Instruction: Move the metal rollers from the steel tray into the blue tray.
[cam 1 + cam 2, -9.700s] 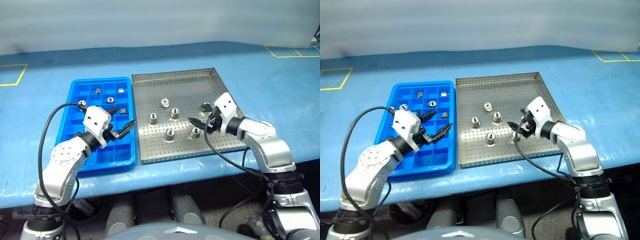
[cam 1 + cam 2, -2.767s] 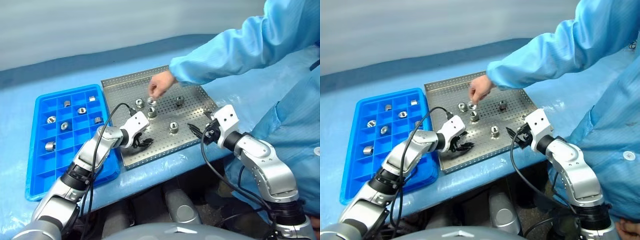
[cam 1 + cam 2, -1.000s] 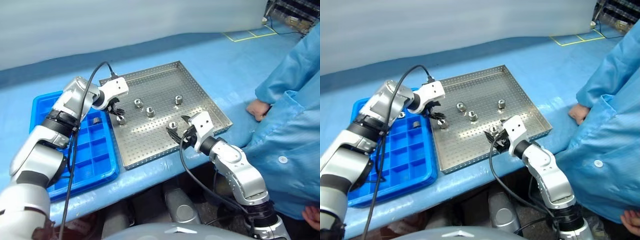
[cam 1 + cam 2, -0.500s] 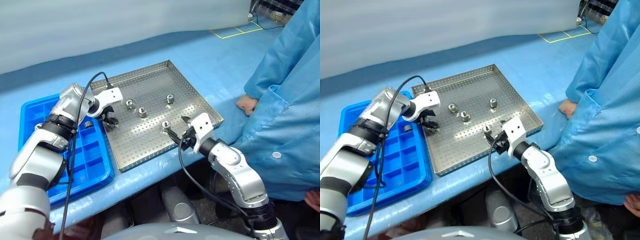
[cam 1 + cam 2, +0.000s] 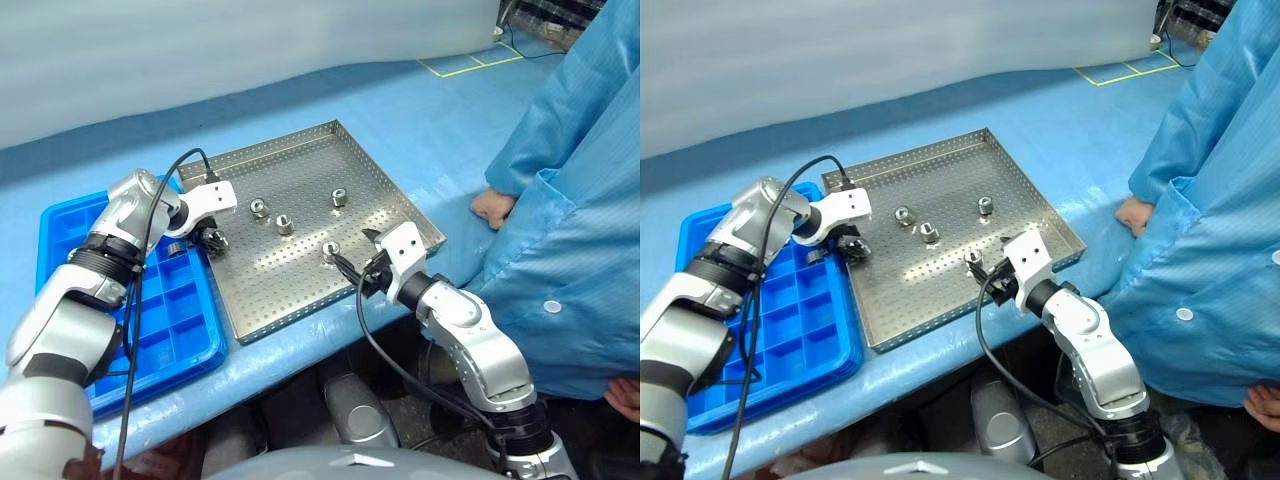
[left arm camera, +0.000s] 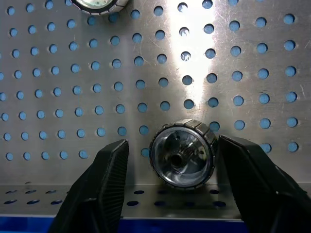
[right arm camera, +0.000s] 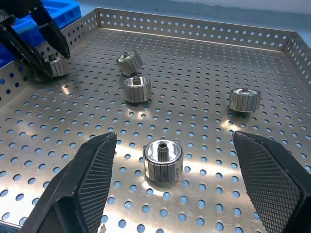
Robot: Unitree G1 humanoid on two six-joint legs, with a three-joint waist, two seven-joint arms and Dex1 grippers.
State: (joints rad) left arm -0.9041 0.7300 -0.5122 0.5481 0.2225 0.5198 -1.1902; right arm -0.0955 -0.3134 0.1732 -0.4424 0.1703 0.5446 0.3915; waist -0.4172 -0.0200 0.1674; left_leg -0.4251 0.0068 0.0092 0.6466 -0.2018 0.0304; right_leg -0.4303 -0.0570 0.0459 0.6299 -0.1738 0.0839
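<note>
**Left jaws straddle a roller at the steel tray's left edge**

Farthest left on the blue surface (image 5: 400,110) lies the blue tray (image 5: 185,320). One roller in the blue tray (image 5: 175,247) is visible in a far compartment, close to the left arm.

Just right of it, the left gripper (image 5: 213,240) points steeply down over the left edge of the steel tray (image 5: 300,290). Its jaws stand apart on either side of the roller at the rim (image 6: 183,154), which rests on the perforated floor right beside the tray's low rim. One finger is close against it, and a gap shows between it and the other, so nothing is clamped.

Farther right on the tray floor stand the other metal rollers (image 5: 284,224), well apart from one another: two near the middle, one farther right, and the nearest roller (image 7: 163,160) toward the near edge.

The right gripper (image 5: 355,252) hangs nearly level at the tray's near right side. Its jaws are spread wide and hold nothing, and the nearest roller sits ahead of them without touching either finger.

At the far right a person in a blue gown (image 5: 570,150) rests a hand (image 5: 490,208) on the surface beside the steel tray.
</note>
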